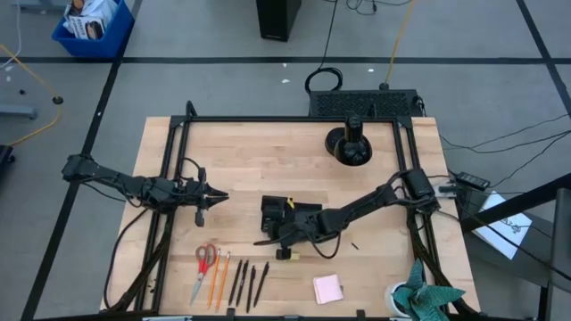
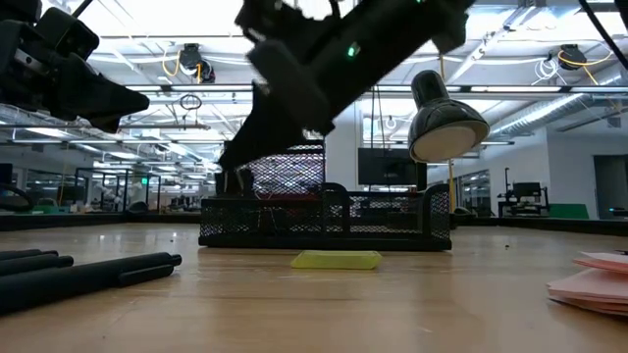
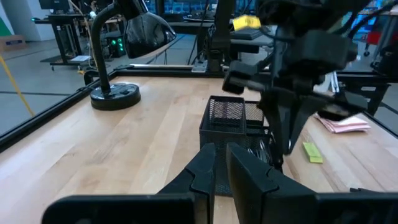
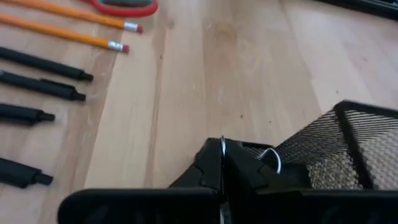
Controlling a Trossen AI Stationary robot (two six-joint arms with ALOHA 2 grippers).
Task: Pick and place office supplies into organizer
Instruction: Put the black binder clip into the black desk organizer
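1. The right gripper (image 1: pixel 266 239) sits just left of centre in the high view, low over the wooden table (image 1: pixel 268 160) at the lower left corner of the organizer (image 1: pixel 284 214). Its fingers (image 4: pixel 214 163) are clenched tight on a thin metal wire loop, seemingly a small clip (image 4: pixel 273 158), right beside the black mesh wall of the tray (image 4: pixel 348 140).
2. The organizer stands near the middle of the table; in the low view it is the low black mesh box (image 2: pixel 324 218) across the centre of the frame.
3. The left gripper (image 1: pixel 221 196) hangs at centre left of the high view, pointing towards the organizer and well apart from it. Its fingers (image 3: pixel 205 171) are nearly together with a narrow gap, and nothing is between them.
4. Along the lower left edge of the high view lie the red-handled scissors (image 1: pixel 204 260), two orange pencils (image 1: pixel 219 278) and the dark pens (image 1: pixel 248 283), side by side.
5. The tiny yellow piece (image 1: pixel 283 254) lies just below the organizer; in the low view it rests flat on the table in front of the tray (image 2: pixel 337 259).
6. The pink sticky-note pad (image 1: pixel 327 288) lies lower centre right.
7. A round black stand (image 1: pixel 349 144) is upper centre right, and a teal cloth (image 1: pixel 426 294) is at the lower right corner.
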